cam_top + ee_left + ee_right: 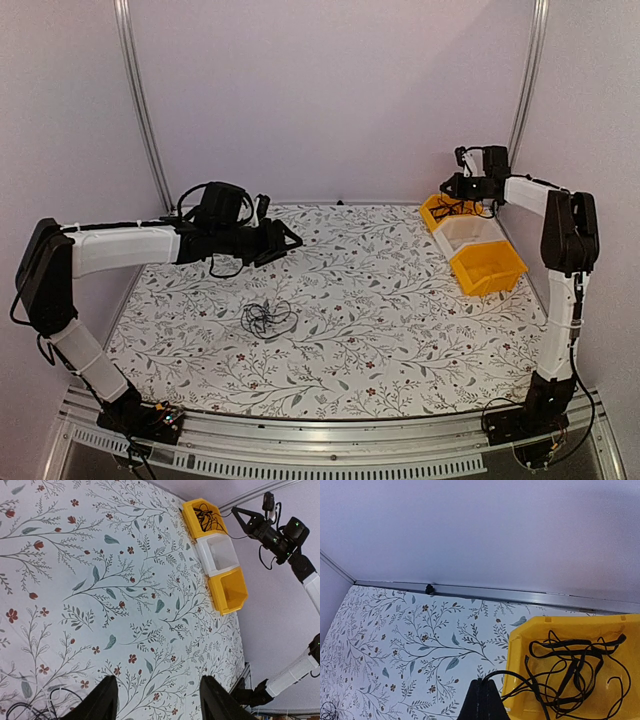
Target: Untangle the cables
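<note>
A small tangled bunch of thin black cables [267,318] lies on the flowered table, partly over a small white piece. Its edge shows at the bottom left of the left wrist view [30,711]. My left gripper [281,228] hovers above and behind the bunch, open, with nothing between its fingers [159,702]. More loose black cables [575,670] lie in the far yellow bin [520,645]. My right gripper [484,692] hangs just over that bin's near rim, shut on one black cable that arches from its tips into the bin.
Three bins stand in a row at the back right: the far yellow bin [436,209], a white one [468,232] and a nearer yellow one [488,268]. A metal rail [485,592] runs along the table's far edge against the wall.
</note>
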Tool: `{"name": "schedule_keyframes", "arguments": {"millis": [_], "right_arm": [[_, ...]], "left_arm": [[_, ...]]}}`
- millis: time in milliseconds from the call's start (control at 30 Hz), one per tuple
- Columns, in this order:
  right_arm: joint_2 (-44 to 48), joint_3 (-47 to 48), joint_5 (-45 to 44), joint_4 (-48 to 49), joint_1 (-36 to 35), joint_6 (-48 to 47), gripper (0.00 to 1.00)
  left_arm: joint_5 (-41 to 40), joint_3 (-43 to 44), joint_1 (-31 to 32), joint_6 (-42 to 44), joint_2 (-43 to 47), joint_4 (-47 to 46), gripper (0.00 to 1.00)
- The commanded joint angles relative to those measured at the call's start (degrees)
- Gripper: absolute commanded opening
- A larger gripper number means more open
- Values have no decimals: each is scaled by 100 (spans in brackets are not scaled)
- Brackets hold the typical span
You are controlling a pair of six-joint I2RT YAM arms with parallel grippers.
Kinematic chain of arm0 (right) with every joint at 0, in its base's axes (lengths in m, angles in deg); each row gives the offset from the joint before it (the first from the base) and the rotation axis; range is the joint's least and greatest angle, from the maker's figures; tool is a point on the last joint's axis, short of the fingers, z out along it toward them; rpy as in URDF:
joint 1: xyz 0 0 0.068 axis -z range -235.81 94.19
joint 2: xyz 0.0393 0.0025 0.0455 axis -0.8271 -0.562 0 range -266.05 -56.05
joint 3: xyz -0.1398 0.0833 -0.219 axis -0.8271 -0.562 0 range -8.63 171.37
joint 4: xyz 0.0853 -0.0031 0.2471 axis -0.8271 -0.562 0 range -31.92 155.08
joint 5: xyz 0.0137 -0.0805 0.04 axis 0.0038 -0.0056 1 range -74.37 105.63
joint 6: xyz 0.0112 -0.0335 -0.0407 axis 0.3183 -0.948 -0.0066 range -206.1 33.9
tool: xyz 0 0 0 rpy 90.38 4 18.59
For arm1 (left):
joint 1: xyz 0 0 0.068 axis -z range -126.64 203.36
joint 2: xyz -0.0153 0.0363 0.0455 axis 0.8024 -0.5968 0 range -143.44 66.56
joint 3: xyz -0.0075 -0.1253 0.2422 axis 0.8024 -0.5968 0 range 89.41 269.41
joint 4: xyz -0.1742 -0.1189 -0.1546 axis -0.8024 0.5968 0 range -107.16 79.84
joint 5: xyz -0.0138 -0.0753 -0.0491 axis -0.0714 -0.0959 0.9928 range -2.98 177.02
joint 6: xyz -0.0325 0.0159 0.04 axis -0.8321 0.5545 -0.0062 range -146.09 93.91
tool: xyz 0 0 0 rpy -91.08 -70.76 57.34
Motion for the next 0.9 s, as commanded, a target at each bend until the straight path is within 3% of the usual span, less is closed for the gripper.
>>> {"name": "schedule_keyframes", "arguments": {"millis": [0, 200, 533, 667, 767, 867], "right_arm": [[-350, 163, -477, 79, 84, -370, 0], [-653, 308, -877, 105, 126, -769, 0], [-760, 274, -825, 51, 67, -1111, 0], [-303, 52, -624, -193, 42, -1143, 16], [234, -44, -601, -672, 45, -1100, 34], [634, 80, -550, -1494, 48, -1195, 41]], "left_arm": [[70, 133, -19, 8, -130, 85, 59], [29, 208, 17, 30, -128, 254, 58], [-85, 133, 32, 24, 45, 309, 58], [-52, 108, 30, 28, 38, 149, 59], [-2, 94, 33, 25, -6, -24, 59], [119, 102, 18, 15, -102, -154, 58]]}}
